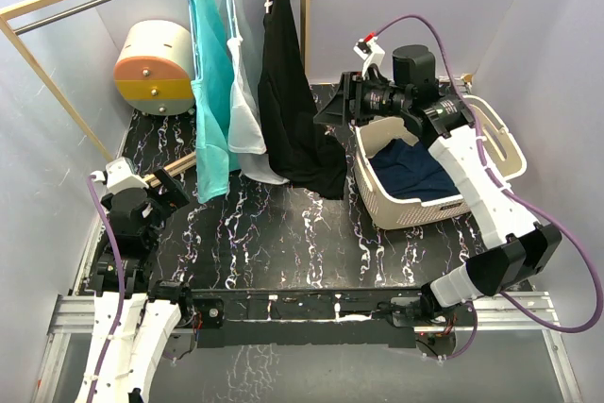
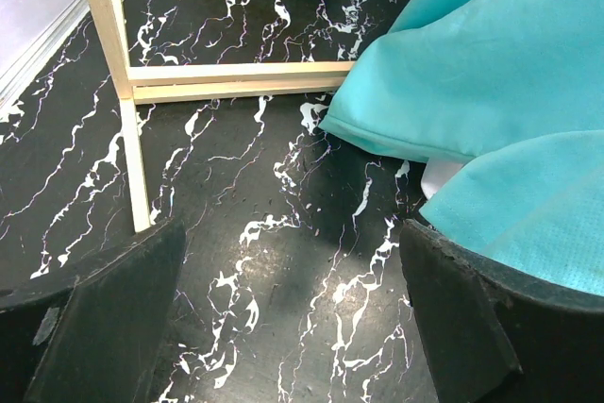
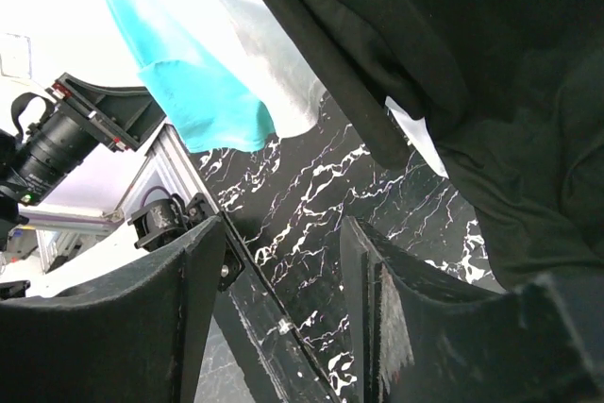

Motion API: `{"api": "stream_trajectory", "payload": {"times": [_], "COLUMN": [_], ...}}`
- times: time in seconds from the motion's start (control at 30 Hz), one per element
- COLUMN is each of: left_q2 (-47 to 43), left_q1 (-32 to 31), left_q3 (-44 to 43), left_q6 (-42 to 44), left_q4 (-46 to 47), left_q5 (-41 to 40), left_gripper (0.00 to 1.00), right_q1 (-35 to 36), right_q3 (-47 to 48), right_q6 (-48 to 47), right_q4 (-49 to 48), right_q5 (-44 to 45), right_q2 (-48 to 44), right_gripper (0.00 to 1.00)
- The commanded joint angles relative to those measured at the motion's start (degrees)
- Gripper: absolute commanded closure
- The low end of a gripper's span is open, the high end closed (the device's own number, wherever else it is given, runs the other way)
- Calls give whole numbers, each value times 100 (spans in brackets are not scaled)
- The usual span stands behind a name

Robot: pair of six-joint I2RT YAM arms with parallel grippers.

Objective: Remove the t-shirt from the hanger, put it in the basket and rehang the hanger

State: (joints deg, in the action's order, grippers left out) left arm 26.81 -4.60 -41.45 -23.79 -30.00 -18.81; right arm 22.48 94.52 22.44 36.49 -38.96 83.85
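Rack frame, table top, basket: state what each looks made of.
Rack frame: pale bare wood, apparently; matte square slats. Table top: black with white veins and a slight sheen, marble or a marble-look sheet, can't tell which. Basket: cream moulded plastic, likely; smooth rim and slotted walls.

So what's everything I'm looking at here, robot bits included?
teal shirt: one, teal, hanging leftmost on rack
white shirt: one, white, hanging in the middle
black shirt: one, black, hanging rightmost
rack: one, pale wood, back left
drum: one, cream, orange, yellow, back left corner
basket: one, cream, right of table
garment: one, dark blue, inside basket
table: one, black marbled, under everything
left pincer: one, black, open, near teal shirt
right pincer: one, black, open, beside black shirt
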Motion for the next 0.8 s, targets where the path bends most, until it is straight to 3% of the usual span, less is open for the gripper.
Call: {"api": "stream_trajectory", "payload": {"times": [0.0, 0.17, 0.37, 0.5, 0.63, 0.77], "left_q2": [-2, 0, 16, 46, 120, 105], "left_q1": [20, 21, 21, 21, 21, 21], "left_q3": [21, 20, 32, 40, 24, 31], "left_q6": [59, 59, 51, 50, 50, 59], "left_q4": [84, 91, 93, 119, 100, 117], "left_q5": [61, 69, 74, 116, 133, 167], "left_gripper": [6, 6, 6, 6, 7, 7], "right_q1": [-2, -2, 2, 1, -2, 21], "right_q3": [681, 1356, 1886, 2720, 4405, 4834], "right_q6": [-195, -349, -369, -412, -469, -415], "right_q4": [-21, 433, 558, 885, 1544, 1271], "right_q5": [97, 392, 476, 920, 1751, 2221], "right_q2": [-62, 152, 340, 689, 1550, 2061], "right_gripper": [43, 23, 19, 25, 42, 43]}}
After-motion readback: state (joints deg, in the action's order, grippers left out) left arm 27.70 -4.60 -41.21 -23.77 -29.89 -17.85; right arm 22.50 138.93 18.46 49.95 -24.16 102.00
